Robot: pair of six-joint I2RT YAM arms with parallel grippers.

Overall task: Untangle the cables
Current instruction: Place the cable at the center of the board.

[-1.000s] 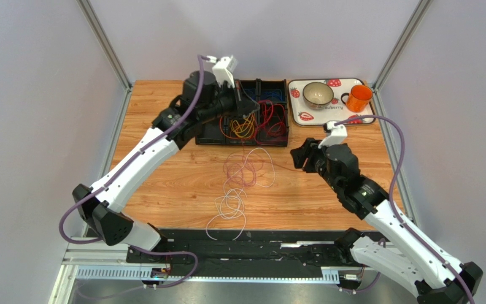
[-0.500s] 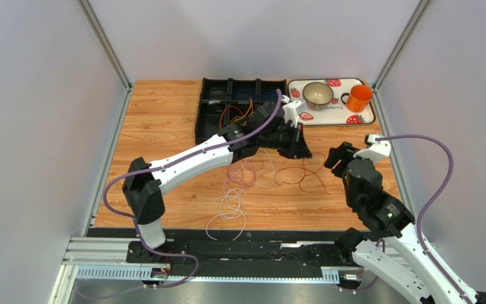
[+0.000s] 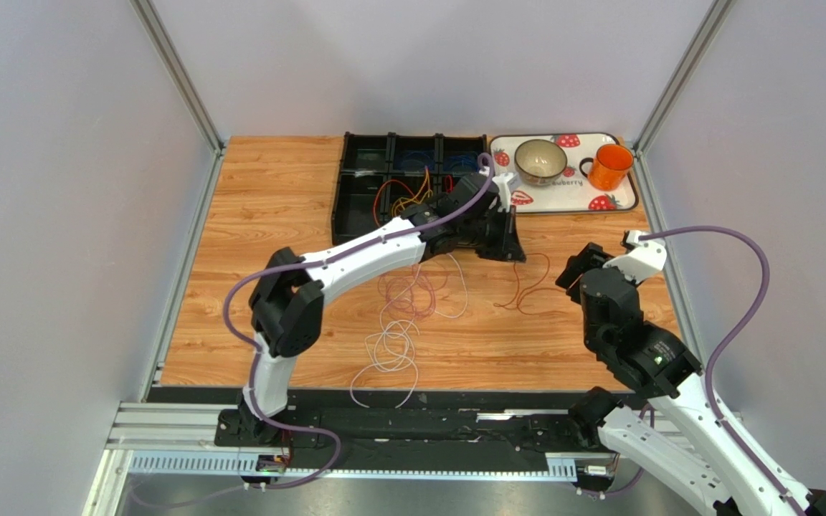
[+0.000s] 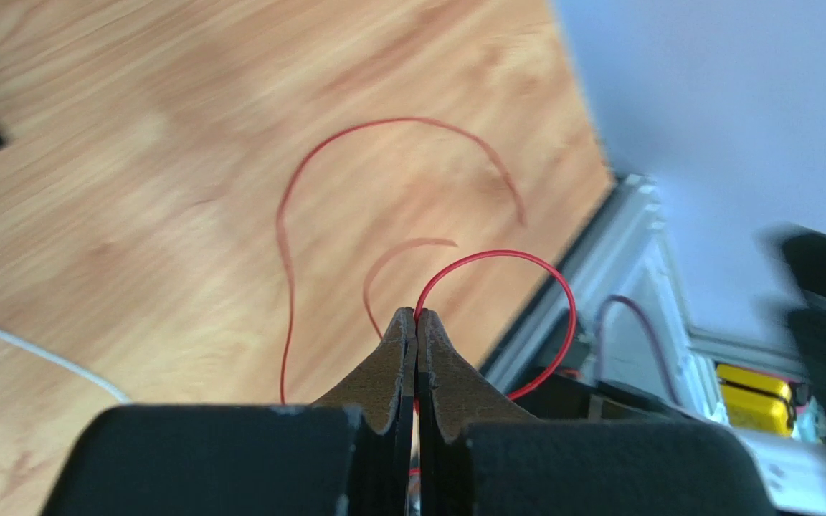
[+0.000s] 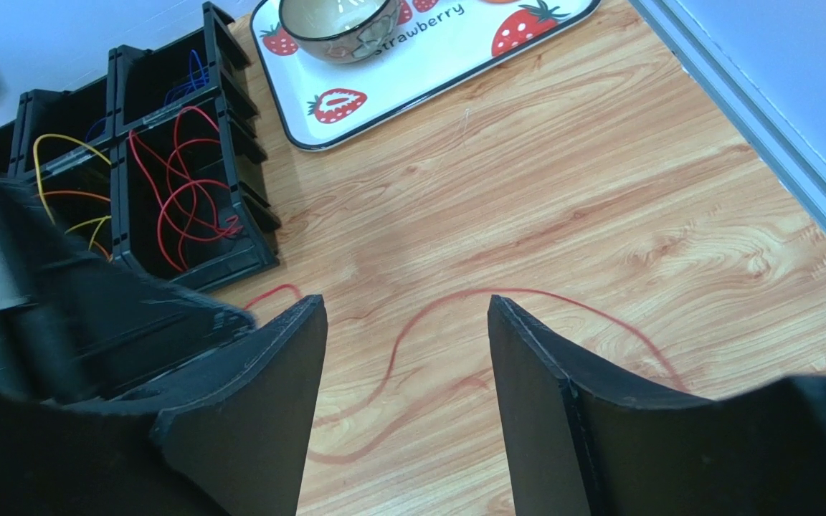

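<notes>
Left wrist view: my left pincer [image 4: 417,319] is clamped on the red cable [image 4: 285,231], just off the near right corner of the black bin tray [image 3: 340,199]. Slack runs from that corner crosswise under my right pincer [image 5: 407,310], whose jaws are apart and holding nothing. I judge the right arm nearer the free end.

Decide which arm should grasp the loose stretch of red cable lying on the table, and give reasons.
Right. The right gripper hangs open above that red cable, while the left gripper is shut on another part of it.
</notes>
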